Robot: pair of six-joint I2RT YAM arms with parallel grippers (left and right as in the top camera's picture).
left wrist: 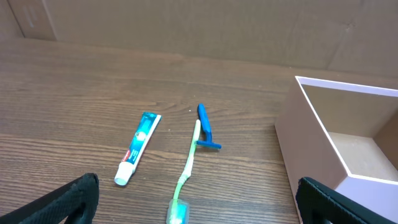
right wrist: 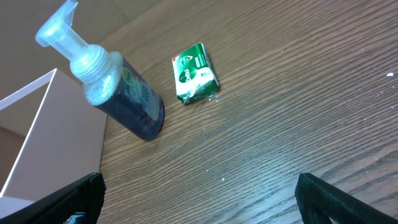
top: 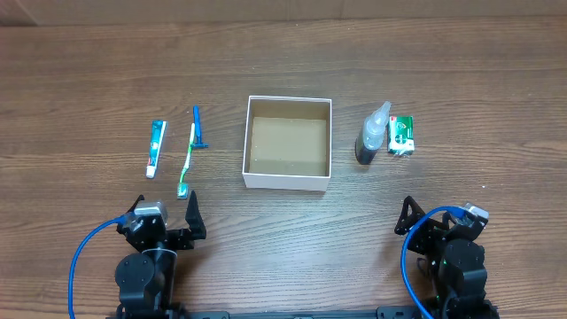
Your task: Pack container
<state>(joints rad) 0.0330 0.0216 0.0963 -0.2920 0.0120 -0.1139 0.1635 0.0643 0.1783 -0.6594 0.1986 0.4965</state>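
The container (top: 252, 142), a square white box with a brown floor, stands empty at the table's middle; it also shows in the left wrist view (left wrist: 311, 134) and the right wrist view (right wrist: 37, 124). Left of it lie a toothpaste tube (top: 156, 148) (left wrist: 138, 147), a green toothbrush (top: 187, 164) (left wrist: 185, 177) and a blue razor (top: 198, 128) (left wrist: 206, 126). Right of it stand a dark pump bottle (top: 371, 135) (right wrist: 121, 93) and a green soap packet (top: 403, 135) (right wrist: 196, 73). My left gripper (top: 166, 213) (left wrist: 199, 205) and right gripper (top: 423, 214) (right wrist: 199, 199) are open and empty near the front edge.
Blue cables loop beside both arm bases (top: 80, 266) (top: 409, 266). A pale wall runs along the table's far edge (top: 283, 9).
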